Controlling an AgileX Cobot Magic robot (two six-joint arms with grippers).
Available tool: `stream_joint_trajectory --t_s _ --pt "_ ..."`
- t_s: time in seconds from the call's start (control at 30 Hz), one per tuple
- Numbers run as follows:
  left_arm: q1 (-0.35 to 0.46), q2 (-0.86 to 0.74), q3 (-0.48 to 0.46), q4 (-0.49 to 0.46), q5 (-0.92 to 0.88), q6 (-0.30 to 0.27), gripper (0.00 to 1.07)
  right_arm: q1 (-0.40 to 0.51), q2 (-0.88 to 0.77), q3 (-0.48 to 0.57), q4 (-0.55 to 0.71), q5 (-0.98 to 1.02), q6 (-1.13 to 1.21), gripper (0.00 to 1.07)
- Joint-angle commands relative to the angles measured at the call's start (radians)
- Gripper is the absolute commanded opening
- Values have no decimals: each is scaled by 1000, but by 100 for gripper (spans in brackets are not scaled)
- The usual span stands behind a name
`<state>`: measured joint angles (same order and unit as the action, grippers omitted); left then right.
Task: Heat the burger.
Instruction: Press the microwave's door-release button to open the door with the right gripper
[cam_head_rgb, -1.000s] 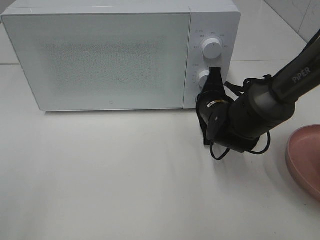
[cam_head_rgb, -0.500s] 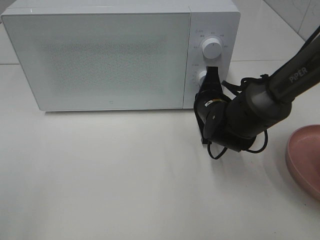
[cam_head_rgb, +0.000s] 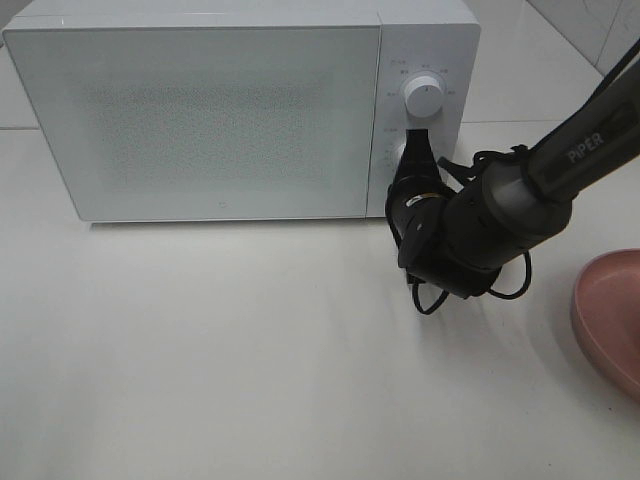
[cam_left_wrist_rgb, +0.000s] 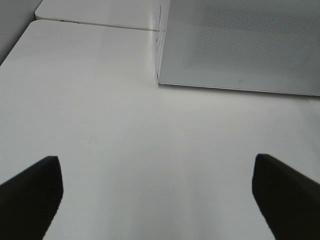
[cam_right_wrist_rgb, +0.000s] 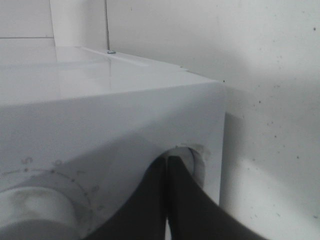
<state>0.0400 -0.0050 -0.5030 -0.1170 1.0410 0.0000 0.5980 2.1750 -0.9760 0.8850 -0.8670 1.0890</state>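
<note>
White microwave, door closed. Burger not in view; whether it sits behind the frosted door, cannot tell. Right gripper, jaws pressed together, tips against the round button by the microwave's lower dial. Left gripper spread wide over the bench by the microwave's front corner. Judgement: a burger is soft, stacked and prone to shifting; take it low, by the sides.
</note>
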Motion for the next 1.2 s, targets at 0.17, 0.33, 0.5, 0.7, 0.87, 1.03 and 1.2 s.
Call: stream_joint_trajectory --t_s 0.17,0.33,0.5,0.7,0.87,1.03,1.2 --pt "3 2 0 -6 -9 0 98 -78 2 -125 -95 -254 -33 0" --pt "3 2 0 -6 -9 0 98 -76 14 -143 -87 -258 -33 0" --pt "3 2 0 -6 -9 0 98 -76 13 -143 -86 -257 -38 0" --pt "3 2 0 -6 -9 0 98 -73 9 -142 -29 -212 -40 0" --pt "3 2 0 -6 -9 0 98 -54 -13 -126 -12 -156 -39 0" --pt "3 2 0 -6 -9 0 98 -43 -47 -79 -8 -100 -40 0" --pt "3 2 0 -6 -9 0 98 -25 -81 -24 -17 8 -39 0"
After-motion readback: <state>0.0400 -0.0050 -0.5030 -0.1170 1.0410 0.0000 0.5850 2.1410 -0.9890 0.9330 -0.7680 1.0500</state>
